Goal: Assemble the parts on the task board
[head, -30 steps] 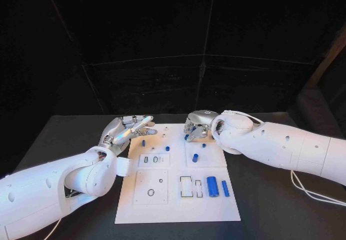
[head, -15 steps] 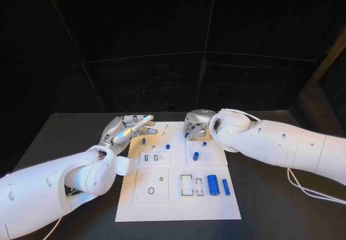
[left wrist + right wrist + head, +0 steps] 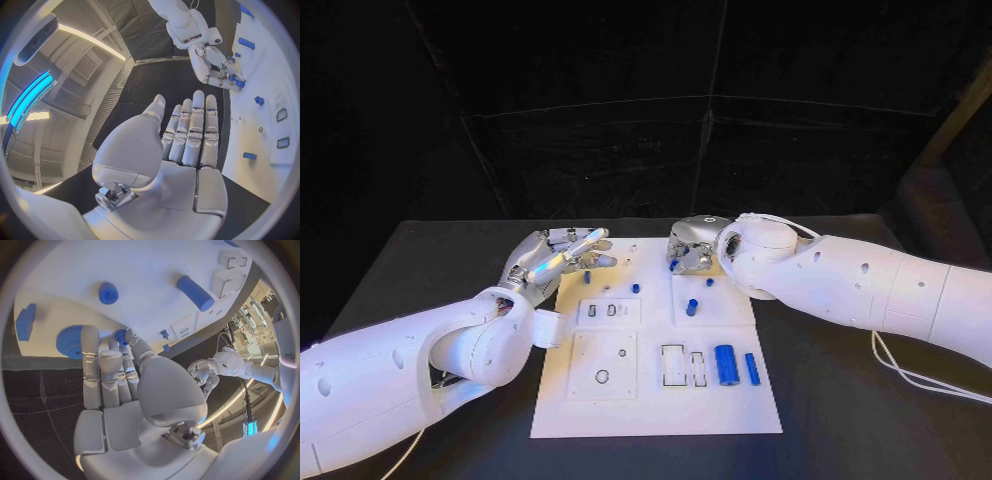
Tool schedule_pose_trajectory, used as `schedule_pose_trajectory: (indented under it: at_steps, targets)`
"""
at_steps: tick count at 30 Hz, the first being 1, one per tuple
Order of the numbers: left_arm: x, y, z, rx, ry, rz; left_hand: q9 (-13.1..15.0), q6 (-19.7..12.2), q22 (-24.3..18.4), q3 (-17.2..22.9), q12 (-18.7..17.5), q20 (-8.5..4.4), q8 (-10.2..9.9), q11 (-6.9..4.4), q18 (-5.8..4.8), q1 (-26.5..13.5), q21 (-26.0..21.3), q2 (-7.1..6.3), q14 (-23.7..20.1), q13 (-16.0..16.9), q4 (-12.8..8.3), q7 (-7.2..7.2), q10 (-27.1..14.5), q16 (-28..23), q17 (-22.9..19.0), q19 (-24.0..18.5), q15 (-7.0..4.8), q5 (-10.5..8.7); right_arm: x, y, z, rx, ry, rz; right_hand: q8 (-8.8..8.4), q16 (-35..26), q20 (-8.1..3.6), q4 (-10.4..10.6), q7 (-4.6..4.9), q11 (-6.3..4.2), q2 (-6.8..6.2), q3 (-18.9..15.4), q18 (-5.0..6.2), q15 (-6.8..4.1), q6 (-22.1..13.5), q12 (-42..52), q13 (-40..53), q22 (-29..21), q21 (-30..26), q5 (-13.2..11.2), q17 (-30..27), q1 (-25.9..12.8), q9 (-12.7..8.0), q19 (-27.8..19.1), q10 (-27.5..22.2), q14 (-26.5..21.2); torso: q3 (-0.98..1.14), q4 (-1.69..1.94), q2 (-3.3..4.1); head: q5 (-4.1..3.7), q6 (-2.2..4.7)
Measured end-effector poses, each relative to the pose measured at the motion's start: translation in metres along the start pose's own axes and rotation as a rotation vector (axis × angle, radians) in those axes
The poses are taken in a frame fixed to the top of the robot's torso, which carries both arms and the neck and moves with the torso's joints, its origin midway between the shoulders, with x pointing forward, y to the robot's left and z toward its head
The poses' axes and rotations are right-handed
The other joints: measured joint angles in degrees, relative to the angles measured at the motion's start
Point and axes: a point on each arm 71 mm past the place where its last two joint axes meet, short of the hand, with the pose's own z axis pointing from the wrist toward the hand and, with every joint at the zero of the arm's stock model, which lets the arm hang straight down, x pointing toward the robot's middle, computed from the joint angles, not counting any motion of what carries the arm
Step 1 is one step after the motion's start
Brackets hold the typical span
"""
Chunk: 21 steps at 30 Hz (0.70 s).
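Left white arm enters from the near left; its silver left hand (image 3: 560, 256) hovers at the far-left edge of the flat white rectangular task board (image 3: 639, 420), palm facing sideways, fingers stretched out side by side to the right across the board, nothing in them. In the left wrist view the same hand (image 3: 187, 135) lies flat and straight-fingered, thumb set apart.

Right white arm crosses from the right; the silver right hand (image 3: 692, 245) is bent down over the board's far edge. In the right wrist view its fingers (image 3: 100, 365) are partly curled, only the outer one straight, close together, tips right at a small blue toothed gear part (image 3: 70, 341) standing on the board; a second small blue piece (image 3: 120, 335) sits at the fingertips. Cannot tell whether either is pinched or merely touched.

Board's long axis runs away from the robot. Blue parts counted in the head view:
- 1 thick blue cylinder (image 3: 726, 364), lying near the right-hand near area, long axis along the board.
- 1 thinner blue rod (image 3: 751, 369) just beside it, parallel.
- 1 short blue peg (image 3: 691, 308) mid-board, standing upright.
- 4 tiny blue pieces further off: (image 3: 635, 288), (image 3: 587, 279), (image 3: 710, 283).

Several dark-outlined slots sit near the middle of the board.
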Motion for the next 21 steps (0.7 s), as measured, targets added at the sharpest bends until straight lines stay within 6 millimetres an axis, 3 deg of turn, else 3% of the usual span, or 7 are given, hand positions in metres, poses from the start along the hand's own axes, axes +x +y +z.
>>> schedule_pose_trajectory:
  at_steps: [7,10,15,17,21]
  targets:
    - [-0.0005,0.0009,0.0003,-0.008,0.005,-0.002,0.0,0.0,0.0,0.0,0.0,0.0,0.0,0.0,0.0,0.0,0.0,0.0,0.0,0.0,0.0,0.0,0.0,0.0,0.0,0.0,0.0,0.0,-0.0001,0.0001,0.0005,0.002,0.001,-0.003,0.03,1.6,0.0,-0.2,-0.55,-0.62,1.04,3.6,0.0,0.0,1.7,0.9,-0.1,2.5,2.3,-2.7,1.8,1.1,0.1,0.0,1.3,0.0,0.0,0.05,0.07,-0.05,-0.08]
    - [-0.0004,0.0013,0.0005,-0.011,0.008,-0.004,0.0,0.0,0.0,0.0,-0.2,-0.19,0.0,0.0,0.0,0.0,0.0,0.0,0.0,0.0,0.0,0.0,0.0,0.0,0.1,0.2,0.0,0.0,-0.0006,0.0005,0.0007,0.002,-0.003,-0.004,0.32,2.5,0.0,-0.1,-0.44,-0.63,0.66,6.5,0.01,0.0,2.7,1.1,-0.2,3.8,3.6,-4.7,2.5,2.4,0.1,0.0,2.1,0.0,0.01,0.07,0.11,-0.06,-0.07]
    - [-0.0003,0.0018,0.0006,-0.016,0.011,-0.005,0.0,0.0,0.0,0.0,-0.2,-0.19,0.0,0.0,-0.01,0.0,0.0,0.0,0.0,0.0,0.0,0.0,0.0,0.0,0.1,0.2,0.0,0.0,-0.0018,0.0016,0.0006,-0.002,-0.021,-0.005,0.3,3.9,-0.22,0.0,-0.46,-0.52,0.24,10.9,0.0,-0.22,3.3,1.6,-0.2,6.4,5.9,-5.1,4.0,2.7,0.1,0.2,2.4,0.2,0.01,0.08,0.15,-0.06,0.14]
    - [-0.0003,0.0019,0.0006,-0.017,0.011,-0.006,0.0,0.0,0.0,0.2,-0.2,-0.19,0.0,0.0,-0.01,0.0,0.0,0.0,0.0,0.0,-0.2,0.0,0.0,0.0,0.1,0.2,0.0,0.0,-0.0025,0.0029,0.0004,-0.006,-0.033,-0.004,0.3,4.7,-0.22,0.1,-0.43,-0.31,-0.93,14.5,0.01,-0.22,3.7,1.8,-0.2,7.4,7.1,-5.2,4.5,1.5,0.1,0.2,2.6,0.2,0.01,0.09,0.15,0.02,0.23]
    - [-0.001,0.0022,0.0008,-0.02,0.012,-0.006,0.0,0.0,0.0,0.2,-0.2,-0.19,0.0,0.0,-0.01,0.0,0.0,0.0,0.0,0.0,-0.2,0.0,0.0,-0.2,0.1,0.2,0.0,0.0,-0.0048,0.0057,0.0002,-0.015,-0.067,0.001,0.3,4.9,-0.39,0.2,-0.51,-0.31,-2.51,17.0,0.01,-0.43,3.8,1.8,-0.1,7.9,7.6,-5.2,4.7,0.6,0.1,0.0,2.6,0.0,-0.01,0.11,0.18,0.08,0.52]
